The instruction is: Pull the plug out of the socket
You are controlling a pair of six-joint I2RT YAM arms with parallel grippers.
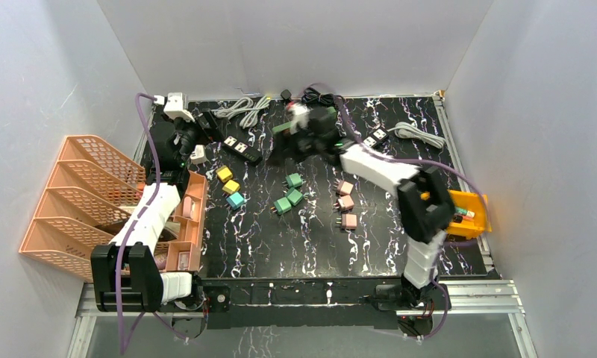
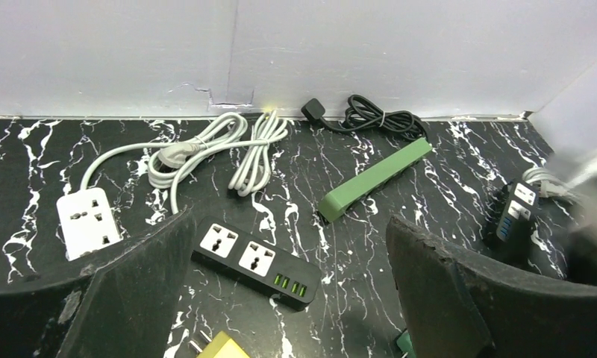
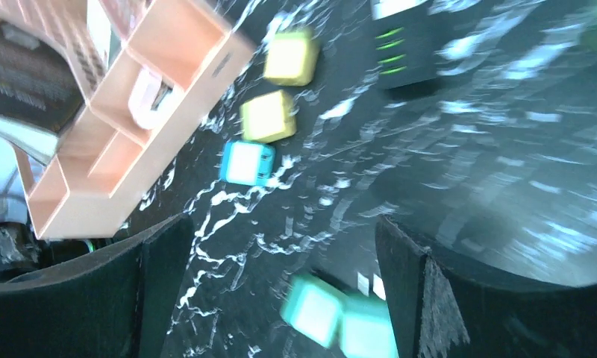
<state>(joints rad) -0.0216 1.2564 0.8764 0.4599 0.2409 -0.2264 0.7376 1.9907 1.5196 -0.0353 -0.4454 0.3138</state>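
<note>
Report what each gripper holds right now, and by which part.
Nothing is held. The left gripper is open, facing the black power strip without touching it. The right gripper is open too, with nothing between its fingers.

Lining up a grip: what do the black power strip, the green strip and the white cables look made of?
Black power strip: likely hard plastic, matte, showing no glare. Green strip: smooth moulded plastic, satin, with a faint sheen along its top. White cables: probably flexible PVC-type sheathing, since they lie in soft loops.
</note>
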